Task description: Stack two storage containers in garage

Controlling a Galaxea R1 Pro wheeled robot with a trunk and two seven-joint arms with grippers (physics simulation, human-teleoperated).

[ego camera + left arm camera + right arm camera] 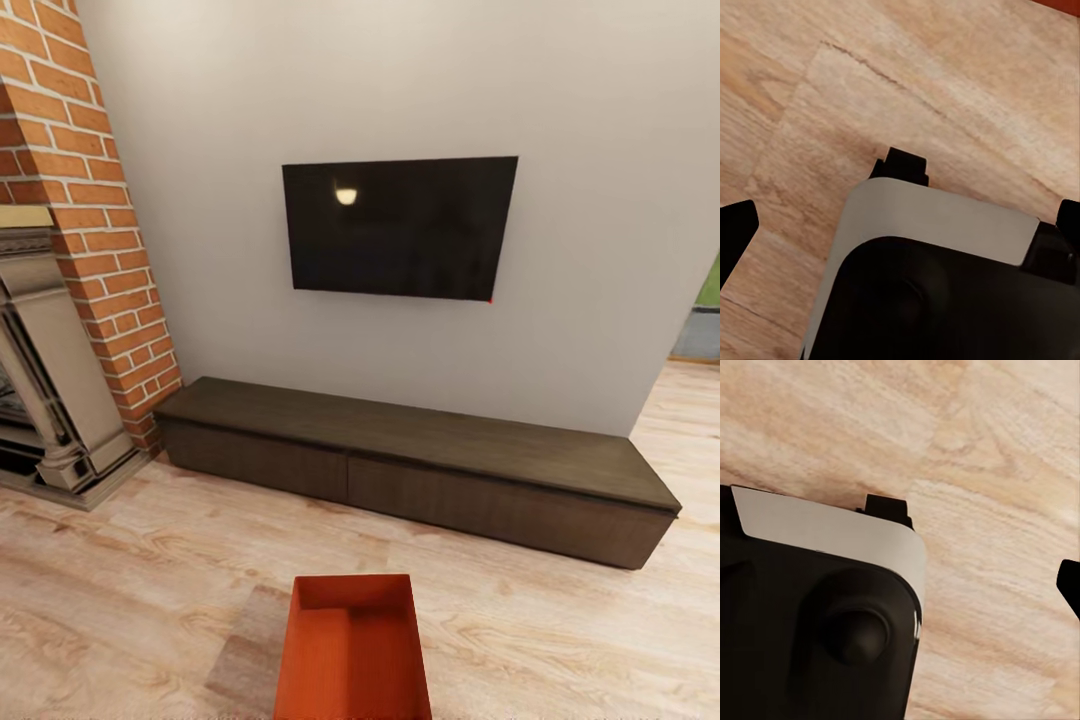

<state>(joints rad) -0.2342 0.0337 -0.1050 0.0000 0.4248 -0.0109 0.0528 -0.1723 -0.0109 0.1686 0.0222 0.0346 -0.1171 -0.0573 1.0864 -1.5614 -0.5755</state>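
**One container on living-room floor**

Head view: one orange-red storage container (352,650) sits on the light wood-plank floor (130,600), open top up, nothing inside, in front of the long dark bench (420,460). Wall TV (400,227) above; brick fireplace (70,250) at left.

Left wrist view: left pincer (900,217) fingers spread apart above planks.

Right wrist view: right pincer (975,547) over planks; state cannot be told.

wood-plank floor (560,640) | carries: orange container (352,655) (apparently one), dark bench (420,465)

Light wood-plank floor (907,90) lay below; a grey-and-black robot body (937,285) sat over the planks; two black fingertips (735,232) stood wide apart; an orange-red sliver (1061,4) touched one corner.
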